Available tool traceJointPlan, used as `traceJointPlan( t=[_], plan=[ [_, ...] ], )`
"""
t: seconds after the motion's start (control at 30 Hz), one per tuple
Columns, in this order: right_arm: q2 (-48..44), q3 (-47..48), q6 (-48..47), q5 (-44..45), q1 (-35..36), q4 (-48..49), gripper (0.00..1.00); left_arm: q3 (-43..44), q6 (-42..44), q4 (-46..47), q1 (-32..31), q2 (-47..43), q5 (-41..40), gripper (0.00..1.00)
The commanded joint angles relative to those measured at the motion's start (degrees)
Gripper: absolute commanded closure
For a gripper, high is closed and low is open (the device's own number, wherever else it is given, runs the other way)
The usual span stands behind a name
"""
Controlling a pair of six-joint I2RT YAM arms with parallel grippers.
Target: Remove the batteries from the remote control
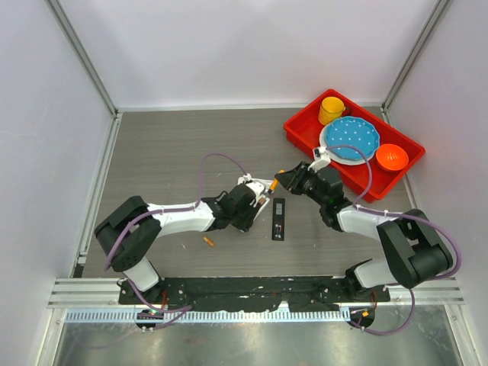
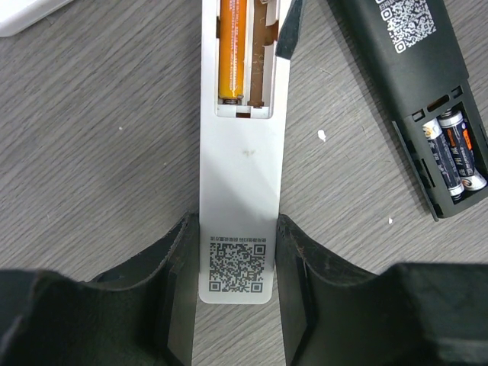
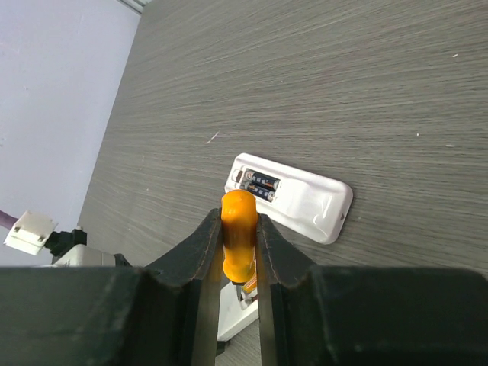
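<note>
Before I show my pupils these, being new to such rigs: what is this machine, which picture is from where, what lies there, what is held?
It is a robot: a left arm and a right arm bolted at the edge of a table, each ending in a two-finger hand. One picture looks down from above; the other two come from wrist cameras. The left hand grips a white remote, back open, one orange battery inside. The right hand is shut on an orange-handled tool. On the table lie a black remote and another white remote, each showing dark batteries, a loose orange battery, and a red tray.
</note>
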Motion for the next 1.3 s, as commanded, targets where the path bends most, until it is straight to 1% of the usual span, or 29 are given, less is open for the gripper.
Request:
traceJointPlan(
  t=[0.0,0.23,0.4,0.7,0.83,0.97,1.27],
  plan=[
    [0.5,3.2,-4.8,0.7,-0.2,0.8,0.99,-0.8,-0.9,-4.6,-1.8,0.3,0.6,1.00],
    [2.8,5.8,-7.5,-1.3,-1.3,1.2,0.99,-2.7,1.5,-3.3,-2.2,0.4,0.9,1.00],
    [3.7,7.8,-9.8,-1.8,-2.0,-0.9,0.99,-3.1,4.1,-2.7,-2.2,-0.4,0.2,1.00],
    [5.7,9.9,-13.9,-5.7,-2.0,-2.9,0.99,0.1,10.4,-2.7,-2.1,1.9,0.9,1.00],
    [5.1,10.1,-15.9,-5.7,-2.0,-5.2,0.98,-1.0,10.8,0.8,-1.4,3.2,2.4,1.00],
    [4.2,10.2,-17.8,-4.2,-2.0,-7.2,0.99,-0.2,11.0,0.4,-0.7,4.8,3.8,1.00],
    [4.9,10.1,-18.6,-2.6,-1.4,-8.0,0.99,-0.5,11.0,0.8,-0.6,4.4,3.5,1.00]
  ],
)
